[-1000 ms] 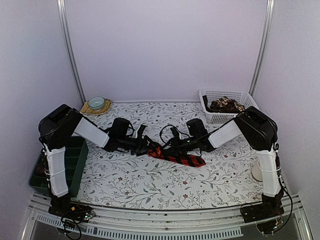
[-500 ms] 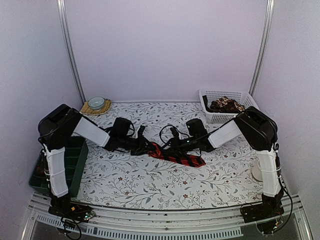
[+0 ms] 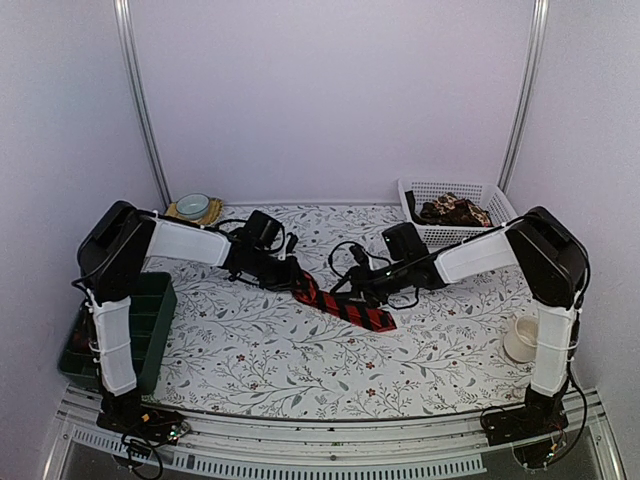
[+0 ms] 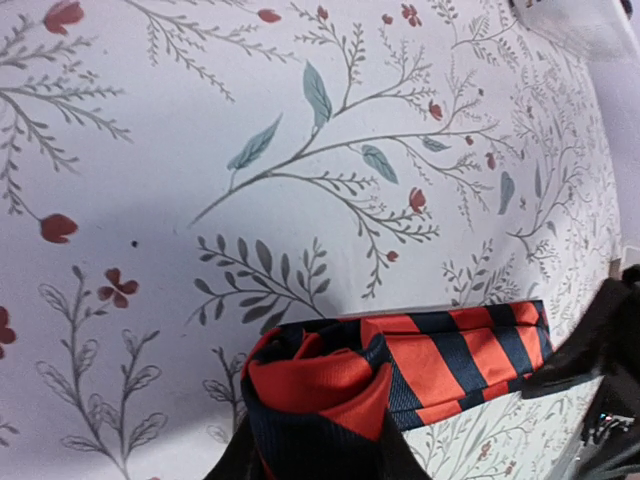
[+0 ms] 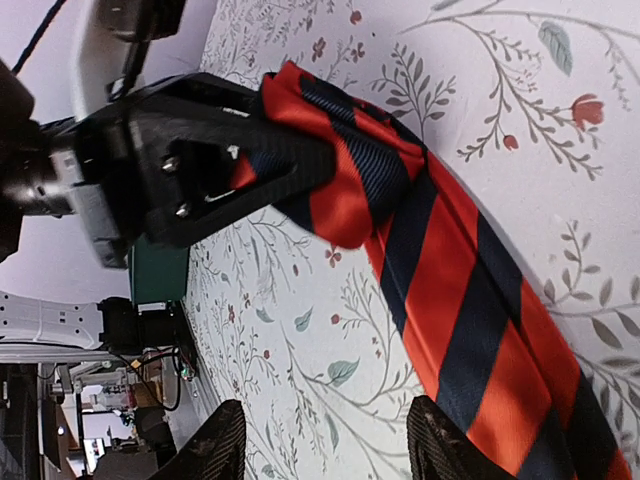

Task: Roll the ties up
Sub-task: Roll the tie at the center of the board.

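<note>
One red, black-striped tie (image 3: 345, 305) lies on the bench (image 3: 250, 350), folded end clamped by left claw (image 3: 291, 278); right claw (image 5: 330, 440) spread.

Twin manipulators: the left arm (image 3: 188, 243) and right arm (image 3: 476, 258) each had white-shelled links joined by rounded black joint housings. Black cables (image 3: 340, 262) looped off the wrists, and thinner wires gathered at the bases (image 3: 137, 416). The left gripper (image 5: 290, 170) had matte black fingers with two small screws (image 5: 170, 162) on a black body. The right gripper (image 5: 330, 445) had black fingertips (image 5: 225, 445) with a fine woven texture.
</note>
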Robot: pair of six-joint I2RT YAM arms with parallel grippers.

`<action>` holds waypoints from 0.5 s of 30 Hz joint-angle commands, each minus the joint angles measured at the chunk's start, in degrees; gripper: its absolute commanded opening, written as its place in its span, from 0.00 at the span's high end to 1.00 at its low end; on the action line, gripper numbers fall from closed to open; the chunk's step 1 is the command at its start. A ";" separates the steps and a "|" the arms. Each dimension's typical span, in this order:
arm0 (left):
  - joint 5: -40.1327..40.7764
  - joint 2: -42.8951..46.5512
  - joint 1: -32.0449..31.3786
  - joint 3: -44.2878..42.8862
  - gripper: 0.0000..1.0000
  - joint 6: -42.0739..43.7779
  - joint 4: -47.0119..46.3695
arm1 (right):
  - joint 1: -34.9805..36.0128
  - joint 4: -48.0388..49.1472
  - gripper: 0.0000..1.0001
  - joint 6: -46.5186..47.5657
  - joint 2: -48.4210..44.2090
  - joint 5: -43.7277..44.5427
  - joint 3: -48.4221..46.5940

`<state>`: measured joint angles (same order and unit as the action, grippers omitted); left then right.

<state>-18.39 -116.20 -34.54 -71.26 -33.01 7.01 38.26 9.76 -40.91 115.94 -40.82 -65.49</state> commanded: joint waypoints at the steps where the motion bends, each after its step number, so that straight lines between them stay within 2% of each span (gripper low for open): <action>1: 13.27 -2.38 -0.78 -3.90 1.00 9.52 15.07 | -3.36 -4.93 0.44 4.20 -15.43 1.84 4.02; 8: 27.40 -9.66 -5.59 -17.71 0.97 18.31 29.95 | -5.30 -5.43 0.44 5.98 -18.08 2.36 9.06; 15: 43.00 -15.85 -11.62 -25.65 0.95 22.12 38.77 | -6.75 -2.57 0.44 4.40 -17.86 1.03 12.43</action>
<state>11.09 -125.84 -43.07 -95.81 -15.31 33.71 32.51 6.39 -36.38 101.56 -39.31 -54.26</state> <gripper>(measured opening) 0.218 0.559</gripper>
